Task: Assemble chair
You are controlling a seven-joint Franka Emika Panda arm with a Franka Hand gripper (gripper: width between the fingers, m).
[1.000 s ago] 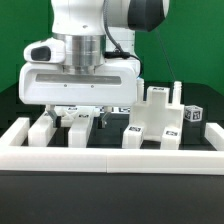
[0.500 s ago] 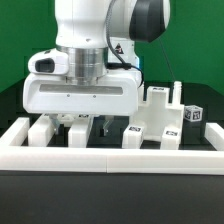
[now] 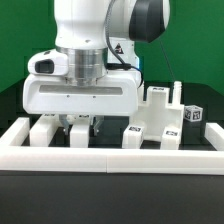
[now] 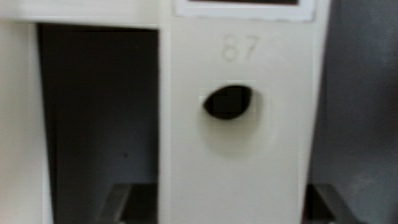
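Pincer: the pincer [image 3: 80,123] hangs low behind the border rail [image 3: 110,158] and is pressed together on a white square bar [image 4: 226,150]. In the wrist view its dark fingers [image 4: 121,203] are seen against the bar's two opposite sides.
Held thing: the bar is shown lying low near the table, with a dark round hole [image 4: 226,101] in its upward face and a tag [image 4: 240,8] at its far end. In the exterior view it is only partly hidden by the hand and the rail.
Long axis: the bar's length is seen running away from the wrist camera, crosswise to the line between the fingers, so it is pinched across its narrow width. From the broad hand facing the exterior camera, that length is judged to point toward and away from that camera.
Direction from the pincer: the bar is directly beneath the hand, between the fingers and touching both.
Grip point: the fingers are set short of the hole. How far they are from the bar's near end cannot be told.
Rest of the chair: a chunky white structure [image 3: 160,112] stands near but apart, toward the exterior view's right. A white piece [image 3: 40,130] joined to the held bar lies just to the exterior view's left.
Arm: only one is present.
Coming move, as judged: a straight lift is called for, then travel toward the exterior view's right. If the grip is off centre, the free end could be expected to dip.
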